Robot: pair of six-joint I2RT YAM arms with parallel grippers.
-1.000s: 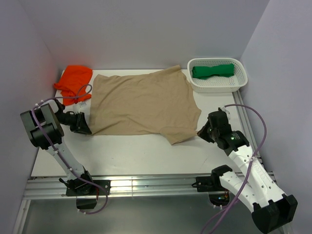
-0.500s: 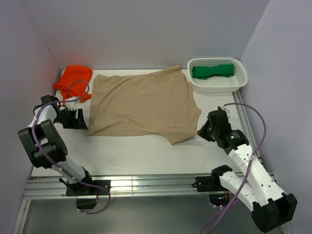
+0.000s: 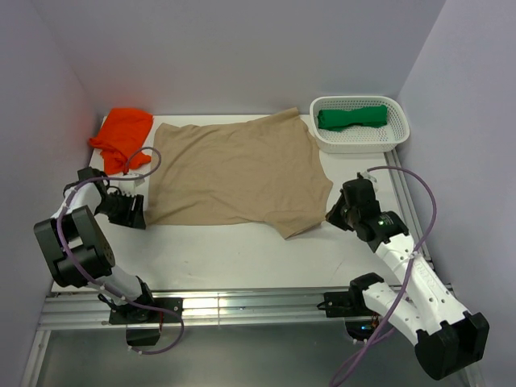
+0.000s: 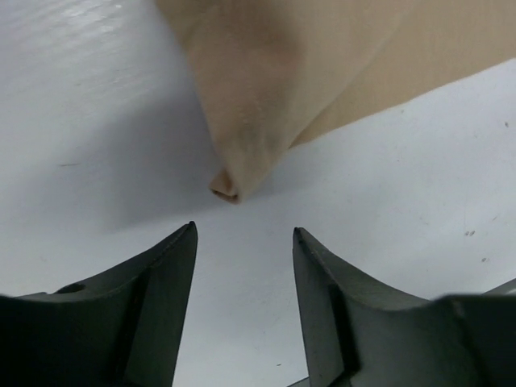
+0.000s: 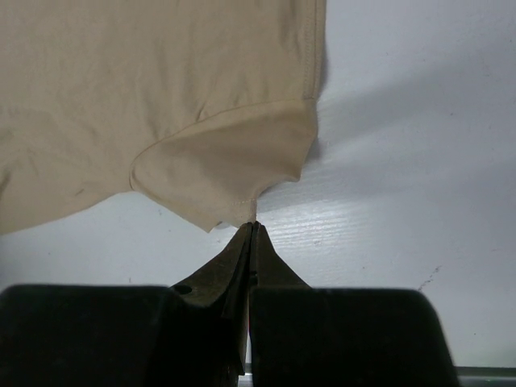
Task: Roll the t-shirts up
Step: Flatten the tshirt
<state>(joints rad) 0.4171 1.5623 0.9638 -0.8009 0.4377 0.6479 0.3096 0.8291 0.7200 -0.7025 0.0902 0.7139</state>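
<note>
On the white table (image 3: 242, 254), we find the left gripper (image 4: 244, 230) now apart, having released the corner of the tan t-shirt (image 3: 234, 169). The right gripper (image 5: 251, 229) stays clamped on its sleeve. The shirt lies spread flat, mid-table.

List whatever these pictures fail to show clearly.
- Whether the right claw pinches the tan t-shirt at its sleeve: right wrist view, the shut tips cover the contact.
- Orange t-shirt, near edge: top view, the left arm's cable crosses it.
- Green t-shirt, underside: top view, the basket hides it.
</note>
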